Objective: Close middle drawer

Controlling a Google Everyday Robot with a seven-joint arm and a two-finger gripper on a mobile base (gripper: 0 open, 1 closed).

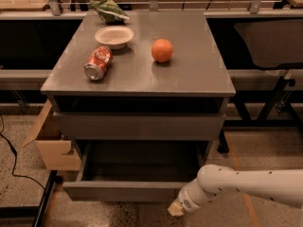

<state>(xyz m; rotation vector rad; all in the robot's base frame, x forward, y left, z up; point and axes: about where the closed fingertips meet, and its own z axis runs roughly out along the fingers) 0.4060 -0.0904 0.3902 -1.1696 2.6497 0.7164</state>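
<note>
The middle drawer [123, 191] is a wide, shallow dark-grey drawer. It stands pulled out of the cabinet, and its inside looks empty. My gripper [176, 208] is at the end of the white arm, low at the right end of the drawer's front panel. Its pale tip is against or just in front of the panel's lower right corner. A closed grey drawer front [139, 126] sits above the open drawer.
On the cabinet top [189, 84] are a tipped red can [98, 63], a white bowl [114, 36], an orange [162, 50] and a green bag [110, 10]. A cardboard box [49, 143] stands on the floor left of the cabinet. A black cable [14, 157] lies at the far left.
</note>
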